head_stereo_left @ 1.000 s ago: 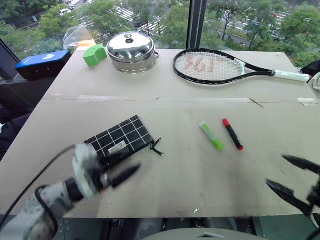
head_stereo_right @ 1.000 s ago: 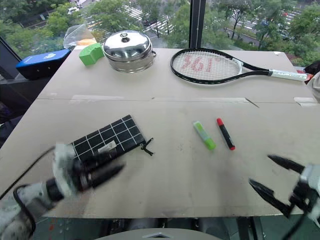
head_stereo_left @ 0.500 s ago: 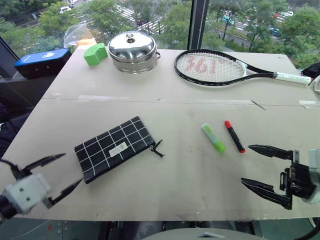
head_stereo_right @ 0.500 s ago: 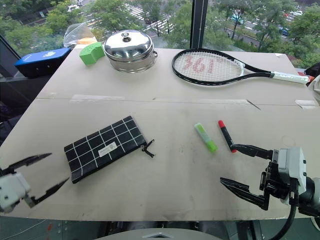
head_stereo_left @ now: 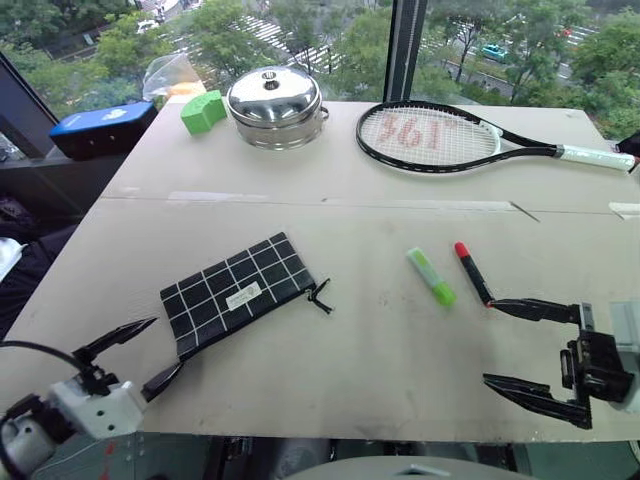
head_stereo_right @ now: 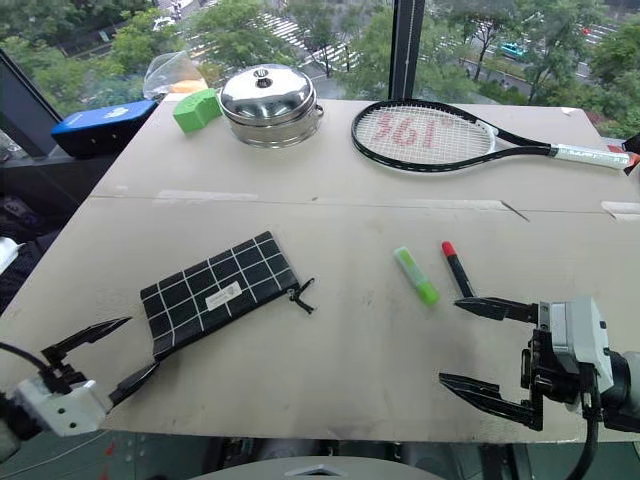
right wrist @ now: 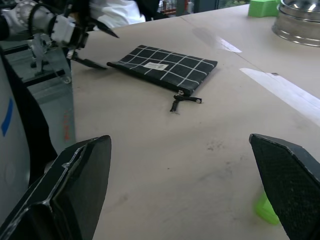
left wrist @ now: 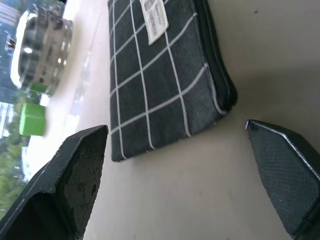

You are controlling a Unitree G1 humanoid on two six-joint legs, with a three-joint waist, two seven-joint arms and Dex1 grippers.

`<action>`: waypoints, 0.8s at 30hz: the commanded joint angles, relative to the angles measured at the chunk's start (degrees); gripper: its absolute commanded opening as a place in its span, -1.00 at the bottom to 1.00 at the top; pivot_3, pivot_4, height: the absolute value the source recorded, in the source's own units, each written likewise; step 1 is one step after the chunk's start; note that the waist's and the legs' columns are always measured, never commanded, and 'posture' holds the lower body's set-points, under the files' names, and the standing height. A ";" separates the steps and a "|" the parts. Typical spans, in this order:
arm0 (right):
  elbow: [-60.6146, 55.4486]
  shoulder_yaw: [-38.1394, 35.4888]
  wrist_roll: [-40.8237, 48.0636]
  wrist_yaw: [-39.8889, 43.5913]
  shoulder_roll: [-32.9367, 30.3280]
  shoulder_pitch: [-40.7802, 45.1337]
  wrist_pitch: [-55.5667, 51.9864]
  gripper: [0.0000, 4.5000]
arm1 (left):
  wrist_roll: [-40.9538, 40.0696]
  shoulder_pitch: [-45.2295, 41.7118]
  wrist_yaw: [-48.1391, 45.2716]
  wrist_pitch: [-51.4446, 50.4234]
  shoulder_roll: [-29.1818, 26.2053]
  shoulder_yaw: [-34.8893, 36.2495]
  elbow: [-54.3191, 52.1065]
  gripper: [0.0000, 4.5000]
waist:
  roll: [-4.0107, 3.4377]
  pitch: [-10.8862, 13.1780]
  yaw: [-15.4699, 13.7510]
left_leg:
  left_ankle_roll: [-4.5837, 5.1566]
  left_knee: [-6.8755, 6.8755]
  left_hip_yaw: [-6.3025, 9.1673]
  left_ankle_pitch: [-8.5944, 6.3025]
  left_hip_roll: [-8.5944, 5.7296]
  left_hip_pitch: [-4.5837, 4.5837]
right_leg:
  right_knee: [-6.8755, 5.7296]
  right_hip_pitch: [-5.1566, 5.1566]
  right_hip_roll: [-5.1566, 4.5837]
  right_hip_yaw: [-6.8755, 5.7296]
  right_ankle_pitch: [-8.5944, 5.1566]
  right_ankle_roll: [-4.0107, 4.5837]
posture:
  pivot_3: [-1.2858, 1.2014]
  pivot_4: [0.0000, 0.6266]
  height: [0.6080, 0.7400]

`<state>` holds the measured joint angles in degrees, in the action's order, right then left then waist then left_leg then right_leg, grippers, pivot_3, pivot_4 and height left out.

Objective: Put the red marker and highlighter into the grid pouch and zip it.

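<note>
Both grippers have shifted since a second ago; nothing on the table has been moved.

Head views: left gripper, earlier over the grid pouch, now sits off its near-left corner, fingers spread, empty. Right gripper has come inward, spread wide just short of the red marker; the highlighter lies beside it.
Left wrist view: pouch corner lies between open fingers, untouched.
Right wrist view: pouch lies zipped, cord trailing.

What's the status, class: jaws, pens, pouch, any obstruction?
Left gripper and right gripper: jaws open, empty. Red marker and highlighter loose on table. Grid pouch flat, untouched. Nothing in the way.
</note>
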<state>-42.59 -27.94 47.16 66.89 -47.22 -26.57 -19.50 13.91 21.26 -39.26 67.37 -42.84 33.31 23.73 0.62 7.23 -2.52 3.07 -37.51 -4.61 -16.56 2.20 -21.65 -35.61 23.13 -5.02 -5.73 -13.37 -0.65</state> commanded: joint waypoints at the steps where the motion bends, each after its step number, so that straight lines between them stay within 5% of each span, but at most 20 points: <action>1: -1.98 2.17 -0.31 2.03 -1.05 2.24 1.93 0.99 | 6.86 -1.86 5.33 -1.93 -1.36 -3.27 2.35 1.00 | -0.11 -0.07 0.01 | 0.00 0.00 0.00 0.00 0.00 0.02 | -0.04 -0.01 0.00 0.00 -0.04 -0.07 | 0.03 -0.52 1.00; 7: -0.61 4.21 -0.87 2.63 -0.80 4.48 2.62 0.99 | 12.17 -6.61 12.61 -5.67 -4.58 -9.37 5.32 1.00 | -0.58 -0.34 -0.24 | -0.01 0.00 0.01 0.02 0.01 0.09 | -0.23 -0.05 -0.01 -0.13 -0.10 -0.18 | 0.03 -0.52 1.00; 10: -0.01 4.60 -1.43 2.80 -0.24 4.38 3.24 1.00 | 13.12 -10.04 13.76 -7.58 -5.81 -14.38 7.70 0.62 | -0.83 -0.43 -0.80 | -0.01 -0.01 0.01 0.02 0.01 0.12 | -0.24 -0.15 -0.07 -0.32 -0.11 -0.18 | 0.03 -0.52 1.00; 15: -0.24 4.63 -1.56 2.22 0.51 4.04 3.46 1.00 | 9.71 -14.04 13.16 -9.63 -7.27 -20.69 10.51 -0.45 | -0.84 -0.52 -1.09 | -0.01 -0.02 0.03 0.04 0.05 0.17 | -0.27 -0.22 -0.03 -0.49 -0.10 -0.20 | 0.03 -0.52 1.00; 17: -0.73 4.70 -1.58 1.51 1.11 3.60 3.38 1.00 | 7.05 -15.74 11.82 -10.30 -7.64 -22.45 11.27 -0.64 | -1.11 -0.57 -1.24 | -0.01 -0.02 0.02 0.04 0.05 0.22 | -0.27 -0.27 -0.04 -0.55 -0.09 -0.21 | 0.03 -0.52 1.00; 18: -1.26 4.86 -1.76 0.92 1.61 3.03 3.41 1.00 | 3.98 -16.58 10.19 -11.28 -7.69 -23.02 10.88 -0.88 | -1.24 -0.61 -1.33 | -0.01 -0.02 -0.01 0.04 0.04 0.32 | -0.26 -0.38 -0.05 -0.58 -0.09 -0.21 | 0.03 -0.52 1.00; 22: -3.17 5.83 -3.72 -4.72 4.60 1.90 3.13 1.00 | -10.51 -17.93 1.97 -19.59 -8.13 -25.39 0.42 -0.98 | -1.47 -0.64 -1.38 | -0.01 -0.01 0.01 0.04 0.06 0.38 | -0.27 -0.46 -0.07 -0.67 -0.13 -0.23 | 0.03 -0.52 1.00; 24: -4.24 7.31 -5.52 -10.19 6.29 2.47 1.52 1.00 | -18.00 -18.89 -2.69 -29.60 -8.29 -26.95 -9.79 -0.98 | -0.80 -0.29 -1.28 | -0.14 -0.02 0.14 0.11 0.11 0.31 | -0.30 -0.46 -0.06 -0.67 -0.13 -0.23 | 0.03 -0.52 1.00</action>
<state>-44.32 -21.04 42.33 60.33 -41.26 -24.64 -17.48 2.17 4.16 -39.08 43.88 -50.73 7.12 21.61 -0.18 6.95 -3.81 2.89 -37.60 -4.42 -16.43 2.33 -21.41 -35.91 22.69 -5.04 -6.40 -13.50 -0.88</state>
